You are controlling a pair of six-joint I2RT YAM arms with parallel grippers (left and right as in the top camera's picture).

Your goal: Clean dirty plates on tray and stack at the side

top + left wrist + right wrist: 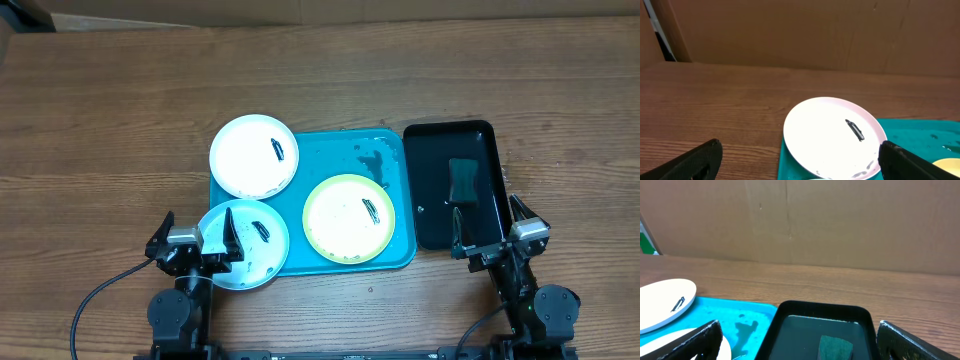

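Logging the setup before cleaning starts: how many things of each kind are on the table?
Plates: 3 (white plate, blue-rimmed plate, green-rimmed plate)
Trays: 2 (turquoise tray, black tray)
Sponges: 1 (dark sponge)
Total: 6

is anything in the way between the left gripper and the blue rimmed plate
nothing visible. the left gripper is open at the left edge of the blue-rimmed plate, and one finger overlaps its rim in the overhead view. the white plate lies farther out on the tray, not between them.
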